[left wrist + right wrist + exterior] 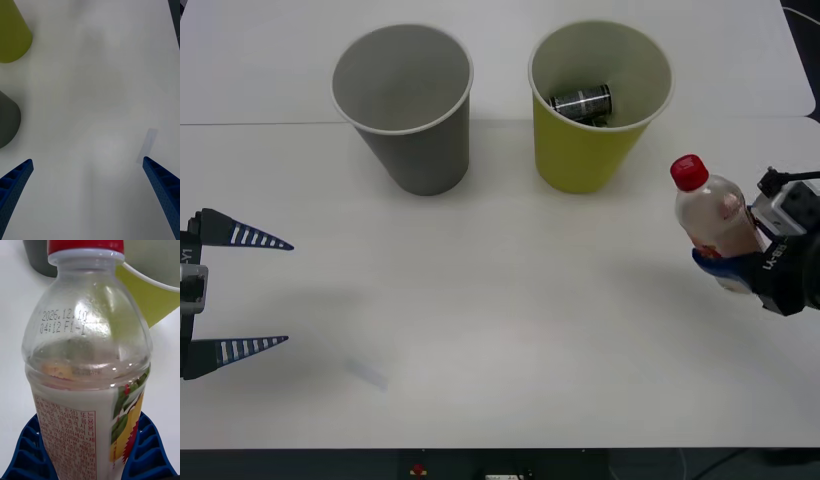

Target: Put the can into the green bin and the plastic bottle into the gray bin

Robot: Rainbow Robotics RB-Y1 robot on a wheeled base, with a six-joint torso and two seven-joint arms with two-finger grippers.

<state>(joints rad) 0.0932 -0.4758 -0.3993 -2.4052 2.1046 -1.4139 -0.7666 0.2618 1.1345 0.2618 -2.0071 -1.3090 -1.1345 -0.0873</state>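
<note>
The can (581,102) lies on its side inside the green bin (580,150) at the back right of the table. To its left stands the gray bin (415,150), upright. My right gripper (725,262) is shut on the plastic bottle (710,212), held upright above the table's right side, to the right of the green bin. In the right wrist view the plastic bottle (86,363) sits between the blue fingers (26,450), with the green bin (150,296) behind it. My left gripper (265,292) is open at the table's left edge, with nothing in it.
The white table (510,330) stretches bare between the two arms. The left wrist view shows the green bin (11,33) and the gray bin (7,120) at one side, and a faint rectangular mark (148,144) on the tabletop.
</note>
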